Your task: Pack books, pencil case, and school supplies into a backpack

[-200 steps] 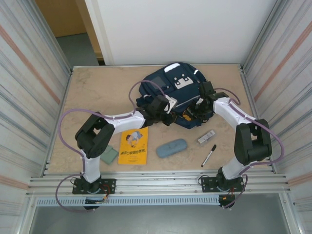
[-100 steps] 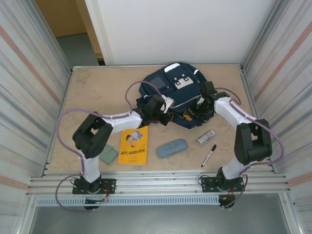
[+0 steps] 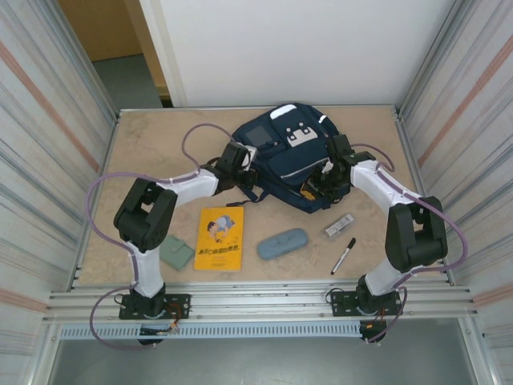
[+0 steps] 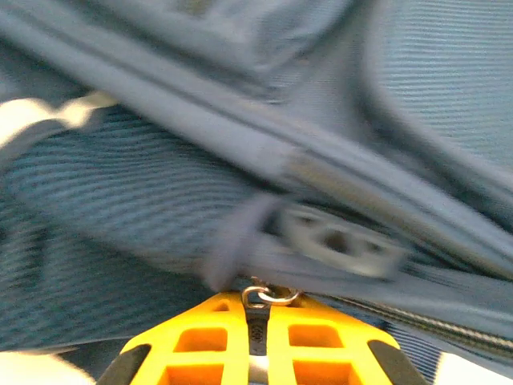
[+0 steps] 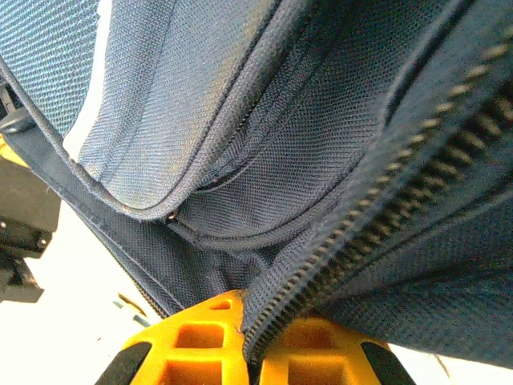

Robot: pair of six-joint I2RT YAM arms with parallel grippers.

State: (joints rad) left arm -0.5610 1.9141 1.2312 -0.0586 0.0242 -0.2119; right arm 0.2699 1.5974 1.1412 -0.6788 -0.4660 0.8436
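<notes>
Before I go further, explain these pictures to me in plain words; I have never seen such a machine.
These are two robot arms bolted at a table's near edge. The wide picture looks down from above and behind them; the two close-ups come from cameras on their wrists. On the table lie a navy backpack, a yellow book, a blue-grey pencil case, a black marker, a silvery bar and a grey-green pad. The left pincer is shut on a small metal zipper ring; the right pincer grips the backpack's zipper edge. The yellow shapes in the close-ups are their fingers.
</notes>
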